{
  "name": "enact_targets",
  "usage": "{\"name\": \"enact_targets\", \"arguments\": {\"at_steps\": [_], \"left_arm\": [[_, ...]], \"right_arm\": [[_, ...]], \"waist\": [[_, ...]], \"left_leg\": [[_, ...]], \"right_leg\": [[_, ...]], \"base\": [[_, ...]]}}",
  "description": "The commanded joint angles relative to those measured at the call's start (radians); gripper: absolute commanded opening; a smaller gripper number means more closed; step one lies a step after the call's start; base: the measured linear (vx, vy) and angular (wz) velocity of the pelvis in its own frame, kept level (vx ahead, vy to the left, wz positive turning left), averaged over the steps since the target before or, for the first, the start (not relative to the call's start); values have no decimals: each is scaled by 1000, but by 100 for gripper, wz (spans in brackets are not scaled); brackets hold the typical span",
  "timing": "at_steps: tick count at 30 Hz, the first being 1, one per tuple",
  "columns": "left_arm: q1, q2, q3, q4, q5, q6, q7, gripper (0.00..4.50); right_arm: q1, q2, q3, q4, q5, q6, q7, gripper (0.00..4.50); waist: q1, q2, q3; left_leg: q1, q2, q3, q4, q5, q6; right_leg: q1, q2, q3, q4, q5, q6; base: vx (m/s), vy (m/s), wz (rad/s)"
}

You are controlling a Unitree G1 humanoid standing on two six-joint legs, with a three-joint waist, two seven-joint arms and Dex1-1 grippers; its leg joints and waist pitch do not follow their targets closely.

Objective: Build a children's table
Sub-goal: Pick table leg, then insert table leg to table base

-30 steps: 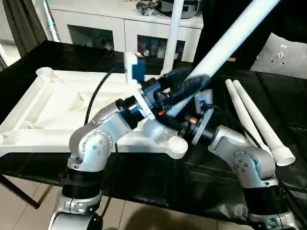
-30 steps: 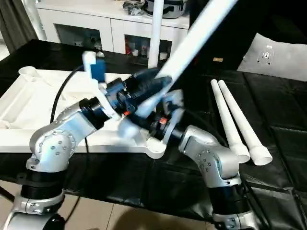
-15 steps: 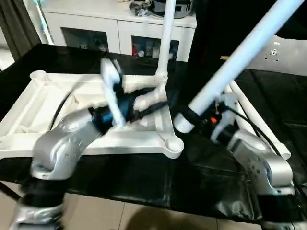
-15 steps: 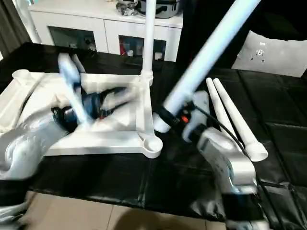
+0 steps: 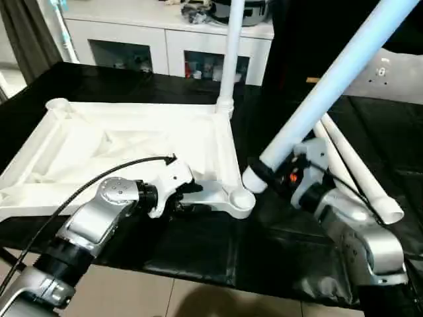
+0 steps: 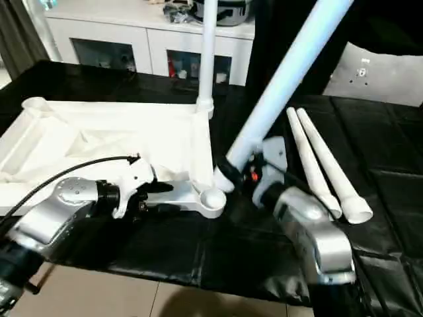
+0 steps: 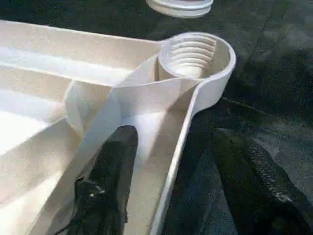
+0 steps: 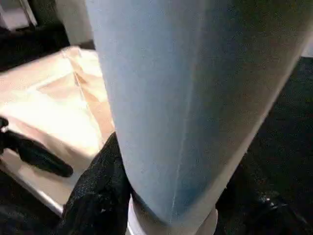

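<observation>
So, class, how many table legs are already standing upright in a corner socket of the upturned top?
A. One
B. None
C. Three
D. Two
A: one upright leg stands in the far corner socket of the table top; the right gripper holds a tilted leg, and two loose legs lie on the black cloth.

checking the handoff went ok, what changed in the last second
The left gripper let go of the tilted leg and swung down to the near rim of the tabletop, one finger inside the rim and one outside, beside the empty corner socket. The right gripper still holds that leg near its flared end. The upright leg and two spare legs stayed put.
</observation>
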Motion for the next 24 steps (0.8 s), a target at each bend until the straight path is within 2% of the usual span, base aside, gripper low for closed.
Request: {"name": "enact_targets", "arguments": {"at_steps": [1, 4, 7, 9, 10, 14, 17, 18, 20, 22, 24], "left_arm": [[-26, -11, -17, 48, 34, -61, -19, 226], [-46, -25, -15, 92, 35, -76, -28, 207], [-87, -48, -11, 192, 42, -116, -74, 182], [-97, -49, -16, 225, 52, -132, -102, 156], [-99, -49, -19, 237, 59, -141, -115, 153], [-117, -59, -24, 306, 91, -189, -113, 113], [-139, -74, -24, 375, 117, -242, -106, 92], [-143, -77, -23, 388, 122, -253, -108, 79], [-149, -83, -19, 410, 129, -273, -126, 63], [-152, -85, -19, 419, 131, -282, -141, 58], [-155, -83, -23, 424, 135, -286, -156, 26]], "right_arm": [[1, -10, 5, -29, 3, -8, 13, 191], [7, -11, 4, -36, 13, 0, 21, 191], [20, -11, 3, -48, 15, 1, 29, 191], [26, -12, 3, -49, 13, -3, 31, 191], [29, -13, 3, -51, 12, -5, 31, 191], [43, -18, 2, -59, 11, -9, 31, 191], [48, -20, 1, -65, 16, -2, 35, 191], [48, -22, 2, -66, 17, 0, 37, 191], [48, -28, 6, -70, 20, 5, 47, 191], [48, -32, 9, -71, 22, 7, 53, 191], [47, -36, 12, -72, 22, 9, 60, 191]], "waist": [[-1, 9, -68], [-1, 10, -66], [-1, 16, -67], [-1, 15, -68], [0, 21, -68], [-1, 21, -67], [-3, 18, -62], [-2, 21, -60], [-4, 17, -60], [-3, 18, -59], [-3, 16, -61]], "left_leg": [[3, 39, -13, -75, -217, -15], [4, 40, -12, -75, -233, -13], [6, 39, -13, -75, -237, -13], [5, 41, -14, -75, -233, -13], [6, 42, -14, -75, -234, -12], [5, 40, -14, -75, -245, -10], [9, 39, -14, -76, -281, -6], [12, 38, -16, -76, -298, -8], [14, 39, -18, -76, -313, -7], [15, 40, -19, -77, -319, -7], [14, 40, -20, -78, -316, -6]], "right_leg": [[55, -61, 49, -73, -323, -133], [53, -63, 49, -77, -345, -137], [54, -61, 48, -79, -337, -140], [56, -62, 49, -74, -313, -150], [55, -63, 49, -73, -308, -156], [57, -64, 48, -77, -326, -158], [53, -64, 46, -91, -425, -132], [51, -66, 44, -95, -470, -118], [48, -67, 42, -102, -518, -98], [45, -67, 41, -104, -537, -90], [46, -69, 41, -102, -534, -88]], "base": [[0, 0, 0], [0, 0, 0], [0, 0, 0], [0, 0, 0], [0, 0, 0], [0, 0, 0], [0, 0, 0], [0, 0, 0], [0, 0, 0], [0, 0, 0], [0, 0, 0]]}}
